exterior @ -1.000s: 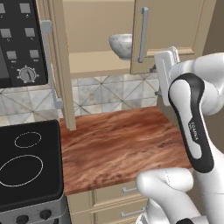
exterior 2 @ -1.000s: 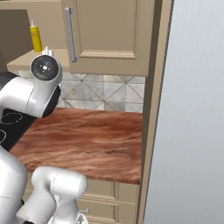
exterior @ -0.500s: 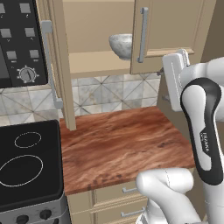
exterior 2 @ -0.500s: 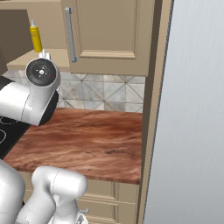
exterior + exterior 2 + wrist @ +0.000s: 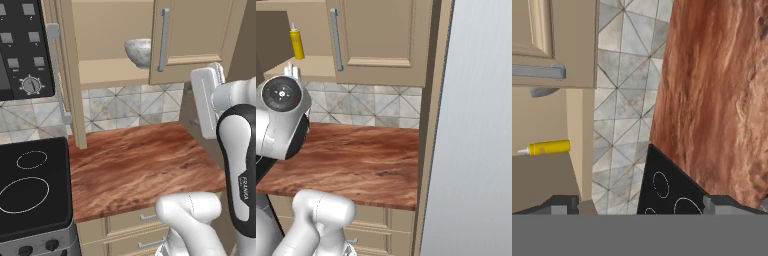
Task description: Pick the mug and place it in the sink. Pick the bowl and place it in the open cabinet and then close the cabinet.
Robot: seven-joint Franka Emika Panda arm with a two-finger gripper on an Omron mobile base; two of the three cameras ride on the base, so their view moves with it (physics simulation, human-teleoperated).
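Observation:
The mottled grey bowl (image 5: pixel 137 52) sits on the inner shelf of the beige cabinet (image 5: pixel 107 70), partly behind the right door (image 5: pixel 200 30). That door looks shut, while the left door (image 5: pixel 64 75) stands swung out. My white hand (image 5: pixel 204 102) hangs to the right of the cabinet, below the right door and over the counter's right end. The gripper (image 5: pixel 643 204) is open with nothing between its fingertips (image 5: pixel 562 203). It looks toward the wall tiles, the counter and the stove. The mug and the sink are out of view.
A yellow bottle (image 5: pixel 297 43) stands on the cabinet shelf. The wooden counter (image 5: pixel 140 160) is bounded by the black stove (image 5: pixel 30 190) on the left and a tall grey panel (image 5: pixel 476 125) on the right. Drawers (image 5: pixel 135 225) lie below it.
The hand has drawn away from the right cabinet door, to the right and a little lower in the left base view. The jaws have stayed open and the bowl has not moved.

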